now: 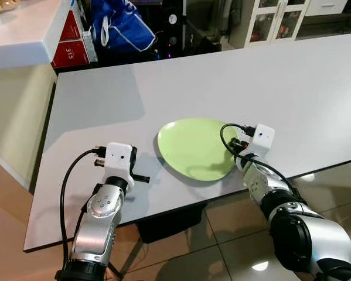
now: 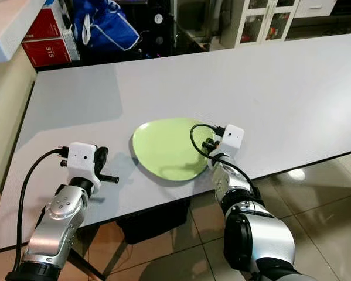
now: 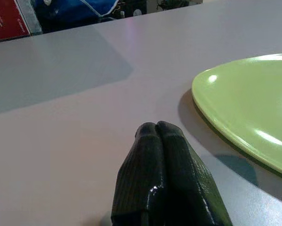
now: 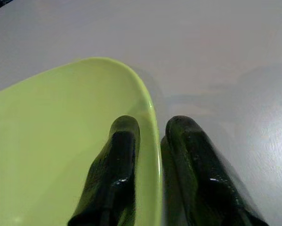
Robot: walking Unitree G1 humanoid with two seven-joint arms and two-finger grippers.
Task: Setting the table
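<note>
Green, the single plate (image 1: 194,148) lay flat on the grey table (image 1: 292,88), near its front edge. One finger of the right gripper (image 4: 152,141) sat inside the plate's right rim and the other outside it, the two fingers open around that rim. To the plate's left, apart from it, the left gripper (image 3: 157,134) rested on the tabletop, fingers pressed together and empty. Beyond the table's far edge stood two red boxes (image 1: 70,41) and one blue bag (image 1: 122,26).
</note>
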